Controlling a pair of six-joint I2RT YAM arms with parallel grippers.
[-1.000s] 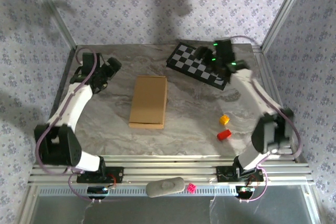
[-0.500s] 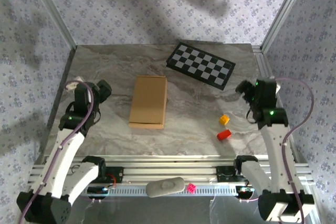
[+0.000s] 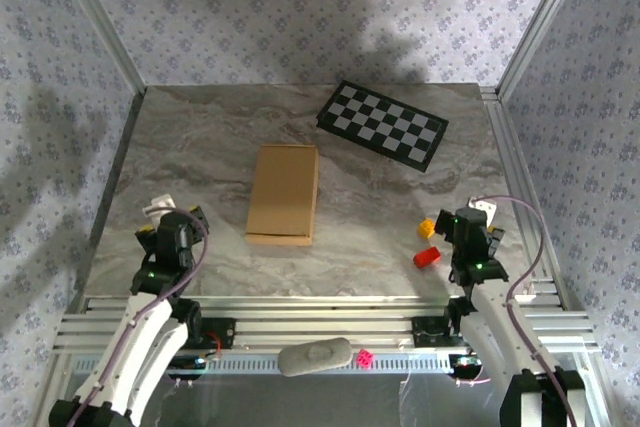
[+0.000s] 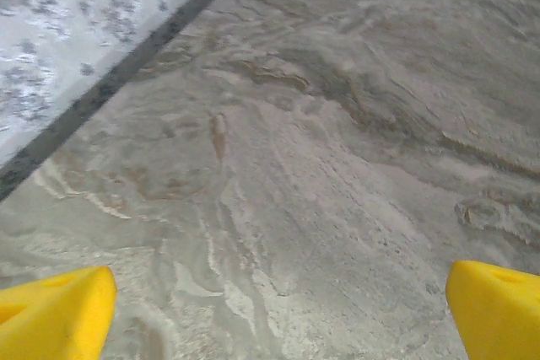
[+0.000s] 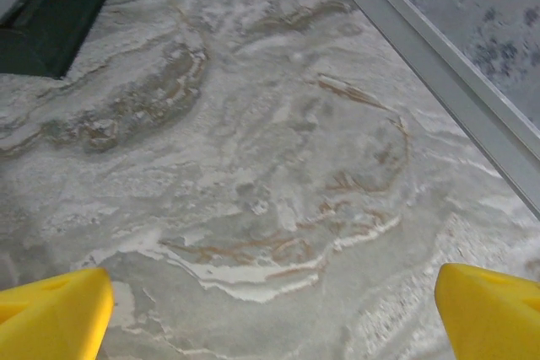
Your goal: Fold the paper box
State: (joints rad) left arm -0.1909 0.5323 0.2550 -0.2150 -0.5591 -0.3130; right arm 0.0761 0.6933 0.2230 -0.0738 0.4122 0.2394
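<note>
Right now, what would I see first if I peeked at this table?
A flat brown paper box lies in the middle of the marble table. Behind it to the right sits a black-and-white checkered board. An orange block and a red block lie toward the table's right edge.

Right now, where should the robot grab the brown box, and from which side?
Probably the near short edge of the box, coming low from the arms' side. It lies flat on the table, and that edge shows a thin front face where a finger might slip under.
</note>
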